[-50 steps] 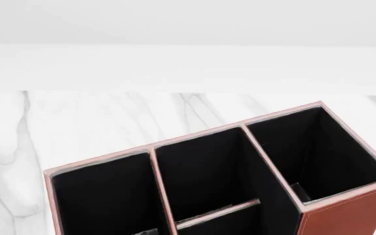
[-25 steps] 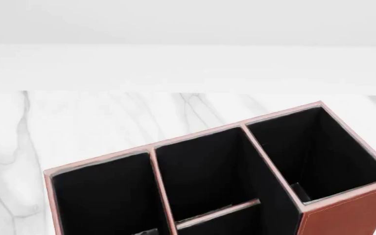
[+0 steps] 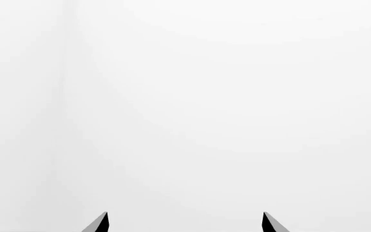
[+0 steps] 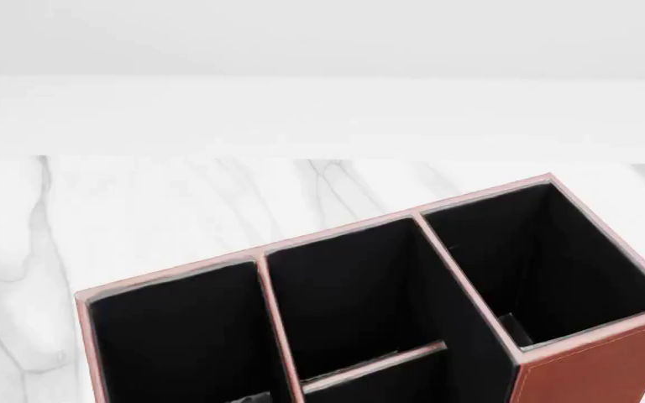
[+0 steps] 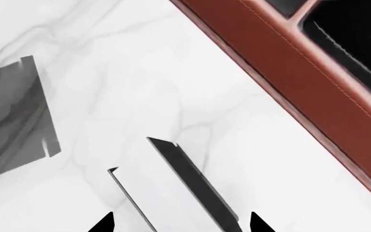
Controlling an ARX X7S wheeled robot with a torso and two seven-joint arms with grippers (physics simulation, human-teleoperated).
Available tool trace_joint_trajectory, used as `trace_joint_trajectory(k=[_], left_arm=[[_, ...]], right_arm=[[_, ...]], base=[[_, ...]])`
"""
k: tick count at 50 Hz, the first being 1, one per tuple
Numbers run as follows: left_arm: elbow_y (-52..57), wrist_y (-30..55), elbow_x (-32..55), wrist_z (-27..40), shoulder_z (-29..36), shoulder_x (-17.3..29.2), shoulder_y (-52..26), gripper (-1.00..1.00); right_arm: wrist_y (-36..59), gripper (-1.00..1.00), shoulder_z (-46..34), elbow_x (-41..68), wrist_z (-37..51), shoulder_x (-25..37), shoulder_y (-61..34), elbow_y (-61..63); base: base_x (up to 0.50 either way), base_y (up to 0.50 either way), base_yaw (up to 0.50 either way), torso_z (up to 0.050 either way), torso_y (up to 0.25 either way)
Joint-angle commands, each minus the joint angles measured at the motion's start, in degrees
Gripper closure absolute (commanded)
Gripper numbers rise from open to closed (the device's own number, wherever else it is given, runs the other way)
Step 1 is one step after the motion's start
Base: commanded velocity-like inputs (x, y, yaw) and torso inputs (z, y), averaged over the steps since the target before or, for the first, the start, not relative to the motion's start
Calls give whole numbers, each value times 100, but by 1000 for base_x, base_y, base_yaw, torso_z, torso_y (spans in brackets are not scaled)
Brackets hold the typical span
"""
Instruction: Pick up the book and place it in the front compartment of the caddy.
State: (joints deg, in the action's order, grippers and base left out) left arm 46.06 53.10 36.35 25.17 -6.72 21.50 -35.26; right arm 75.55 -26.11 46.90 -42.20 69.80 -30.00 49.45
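Your right pincer (image 5: pixel 182 224) is hanging over the marble bench (image 5: pixel 172 87) with its two tips spread wide, one on each side of the book (image 5: pixel 163 193). The book is showing its white page edge between two thin black covers. Bare marble is showing between each tip and the nearest cover, so you are straddling the book and not squeezing it. The book is sitting near the caddy (image 5: pixel 289 63) but apart from it, with open bench between its dark cover and the caddy's stitched reddish-brown outer wall. A grey shadow patch (image 5: pixel 18 111) is lying on the marble on the book's other side.

Your left pincer (image 3: pixel 185 226) is also standing wide. Only its two dark tips are showing, against plain white, with nothing between them.

From the head camera, the caddy is sitting at the near edge of the bench, turned at a slight angle, and its near part is running out of the picture. The front compartment (image 4: pixel 351 294) is lying in the middle column, in front of the low pink-edged crossbar. Only its black lining is showing. The book is not appearing in this view.
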Motion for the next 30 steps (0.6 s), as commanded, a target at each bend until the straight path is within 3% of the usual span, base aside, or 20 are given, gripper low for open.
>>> trace_joint_trajectory(k=[1, 30], left_arm=[[-28, 28, -125, -151, -174, -124, 25, -100], [-76, -101, -109, -127, -133, -74, 122, -100]], right_arm=[[23, -100, -157, -264, -198, -214, -145, -80], [0, -100, -968, -801, -294, -541, -485, -369]], base=[[0, 0, 0, 0, 0], [0, 0, 0, 0, 0]])
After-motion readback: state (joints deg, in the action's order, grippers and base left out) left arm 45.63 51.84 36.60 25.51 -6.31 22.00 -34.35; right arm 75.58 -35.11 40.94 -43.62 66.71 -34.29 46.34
